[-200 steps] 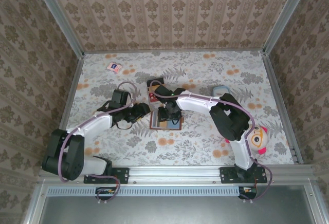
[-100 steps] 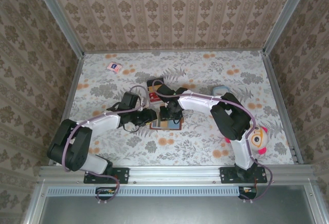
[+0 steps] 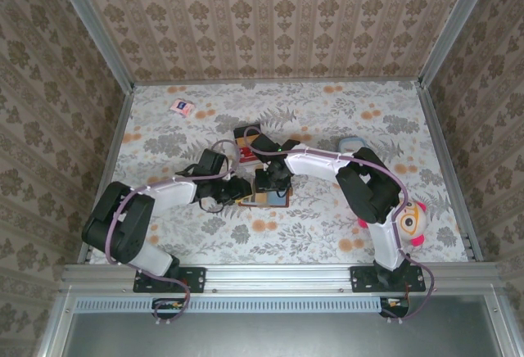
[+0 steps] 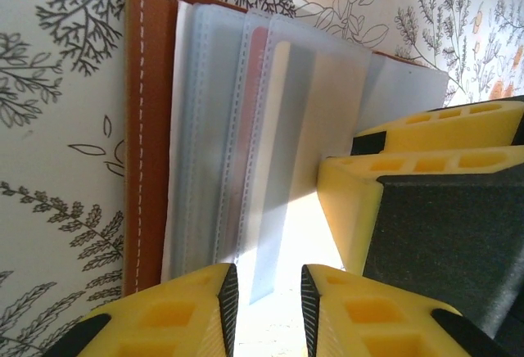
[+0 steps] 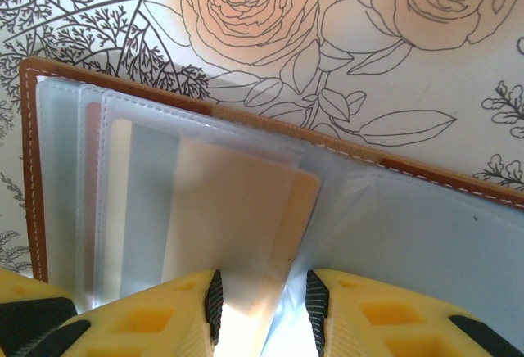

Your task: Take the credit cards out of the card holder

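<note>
- Brown wallet [image 3: 278, 198] lies open and flat on the floral table [image 3: 327, 238], about mid-table, with both arms bent in over it.
- Its clear plastic sleeves [image 4: 221, 128] fan out from the stitched brown edge [image 4: 137, 128]. The cards [image 5: 237, 210] sit inside the sleeves and show as pale tan, grey and pinkish shapes through the frosted plastic.
- Left gripper [image 3: 240, 187] is at the wallet's left side. In its wrist view [image 4: 266, 291] the jaws stand a little apart, with the end of one sleeve lying in the gap. Whether the pads touch it cannot be told.
- Right gripper [image 3: 270, 183] is over the wallet from the far side. In its wrist view [image 5: 260, 295] the jaws are also slightly apart, and the lower edge of the tan card's sleeve reaches between them.
- The left wrist view shows the right gripper [image 4: 340, 154] resting on the sleeves' right part, close to the left gripper.
- A small black-and-red box [image 3: 243, 154] sits just beyond the wallet.
- A pink-and-white packet [image 3: 182, 106] lies well apart, near the far left corner.
</note>
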{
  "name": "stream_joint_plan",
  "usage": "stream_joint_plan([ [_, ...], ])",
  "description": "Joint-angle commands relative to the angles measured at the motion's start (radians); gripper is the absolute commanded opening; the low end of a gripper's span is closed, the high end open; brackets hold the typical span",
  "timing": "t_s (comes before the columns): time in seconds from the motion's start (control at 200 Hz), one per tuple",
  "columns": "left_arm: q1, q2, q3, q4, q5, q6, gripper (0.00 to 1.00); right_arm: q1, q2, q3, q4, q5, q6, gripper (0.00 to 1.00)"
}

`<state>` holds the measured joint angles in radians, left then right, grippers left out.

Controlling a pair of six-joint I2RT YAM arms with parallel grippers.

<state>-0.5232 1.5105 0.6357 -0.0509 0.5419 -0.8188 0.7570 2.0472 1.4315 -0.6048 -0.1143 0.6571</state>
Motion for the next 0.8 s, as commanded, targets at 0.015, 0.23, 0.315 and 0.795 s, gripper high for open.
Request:
stream_joint_plan([
  [0.015,-0.003,0.021,0.031,-0.017,-0.022,0.007,0.32,-0.009,0.043,-0.046,-0.033,0.031,-0.008,0.39],
  [0.23,-0.004,0.042,0.046,-0.041,-0.020,0.023,0.33,-0.009,0.042,-0.046,-0.033,0.031,-0.009,0.40],
  [0.315,-0.006,0.052,0.057,-0.068,-0.023,0.035,0.33,-0.009,0.042,-0.046,-0.036,0.031,-0.010,0.40],
  [0.795,-0.034,0.092,0.115,-0.141,0.007,0.104,0.28,-0.010,0.045,-0.046,-0.033,0.027,-0.010,0.41],
])
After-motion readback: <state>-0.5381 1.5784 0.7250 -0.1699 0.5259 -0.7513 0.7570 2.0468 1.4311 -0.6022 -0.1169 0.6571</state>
